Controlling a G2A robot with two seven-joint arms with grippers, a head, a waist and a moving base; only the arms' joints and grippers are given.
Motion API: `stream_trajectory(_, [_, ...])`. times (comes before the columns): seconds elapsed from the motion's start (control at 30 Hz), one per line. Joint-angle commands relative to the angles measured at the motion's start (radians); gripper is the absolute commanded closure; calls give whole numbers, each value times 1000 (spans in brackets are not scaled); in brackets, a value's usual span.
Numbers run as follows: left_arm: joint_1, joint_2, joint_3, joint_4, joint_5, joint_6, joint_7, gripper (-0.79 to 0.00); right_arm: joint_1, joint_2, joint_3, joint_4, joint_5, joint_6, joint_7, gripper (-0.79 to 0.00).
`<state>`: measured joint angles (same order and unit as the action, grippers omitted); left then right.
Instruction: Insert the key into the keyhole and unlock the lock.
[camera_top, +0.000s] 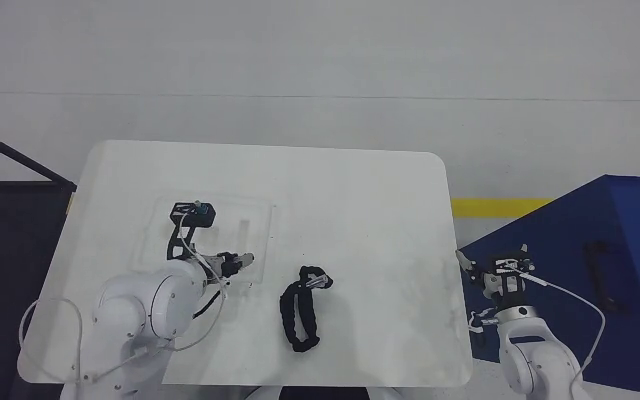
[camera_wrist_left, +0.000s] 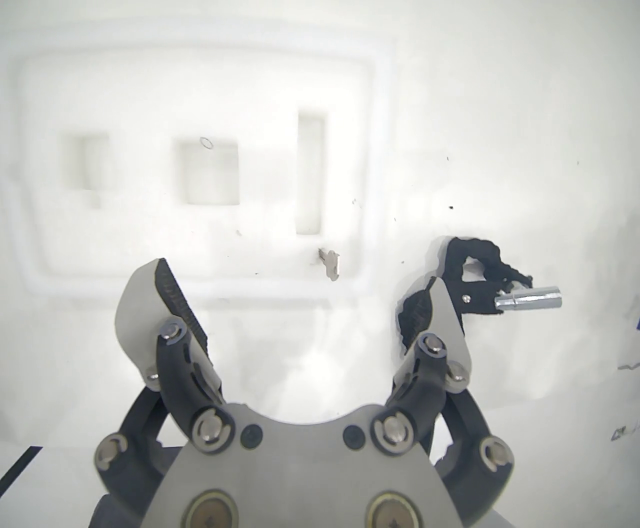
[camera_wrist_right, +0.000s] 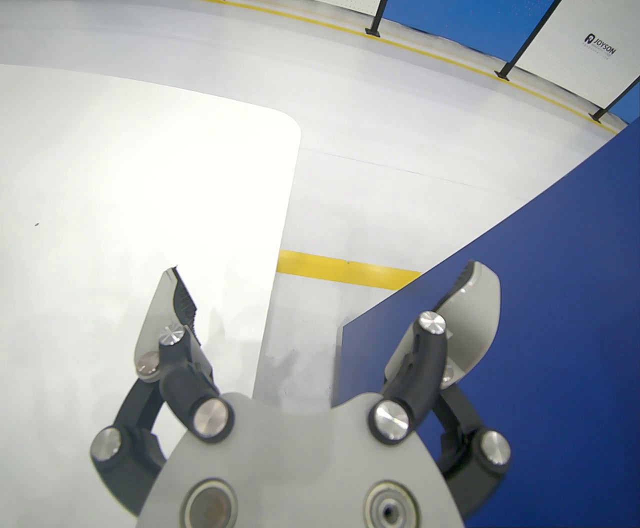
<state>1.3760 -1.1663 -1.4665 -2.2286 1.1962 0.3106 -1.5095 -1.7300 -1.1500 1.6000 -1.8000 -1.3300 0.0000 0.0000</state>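
Observation:
A small silver key (camera_wrist_left: 331, 263) stands upright at the near right corner of a white moulded tray (camera_wrist_left: 200, 65). The black cable lock (camera_top: 302, 310) lies coiled on the table to the right of the tray; its silver cylinder end (camera_wrist_left: 530, 301) sticks out sideways. My left gripper (camera_wrist_left: 300, 285) hangs open a little short of the key, holding nothing; its one finger (camera_wrist_left: 440, 320) partly hides the lock. In the top view the left gripper (camera_top: 240, 262) is over the tray's near right part. My right gripper (camera_wrist_right: 320, 272) stands open and empty over the table's right edge (camera_top: 505, 265).
The tray (camera_top: 265, 215) has three rectangular recesses (camera_wrist_left: 212, 172). A blue panel (camera_wrist_right: 525, 280) stands just off the table's right side, close to the right gripper. The white table (camera_top: 380, 220) stretches bare between lock and right edge.

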Motion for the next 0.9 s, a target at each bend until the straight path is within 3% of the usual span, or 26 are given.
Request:
stream_trajectory(0.0, [-10, -3, -10, 24, -44, -26, -26, -785, 0, 0, 0, 0, 0, 0, 0, -785])
stream_trajectory(0.37, [-88, 26, 21, 136, -163, -26, -26, -763, 0, 0, 0, 0, 0, 0, 0, -785])
stream_trajectory(0.57, [-78, 58, 17, 128, -200, -26, -26, -646, 0, 0, 0, 0, 0, 0, 0, -785])
stream_trajectory(0.7, [-64, 80, 4, 115, -230, -26, -26, -628, 0, 0, 0, 0, 0, 0, 0, -785])
stream_trajectory(0.8, [-60, 94, -2, 115, -245, -26, -26, -511, 0, 0, 0, 0, 0, 0, 0, -785])
stream_trajectory(0.87, [-65, 103, 1, 124, -262, -26, -26, -489, 0, 0, 0, 0, 0, 0, 0, -785])
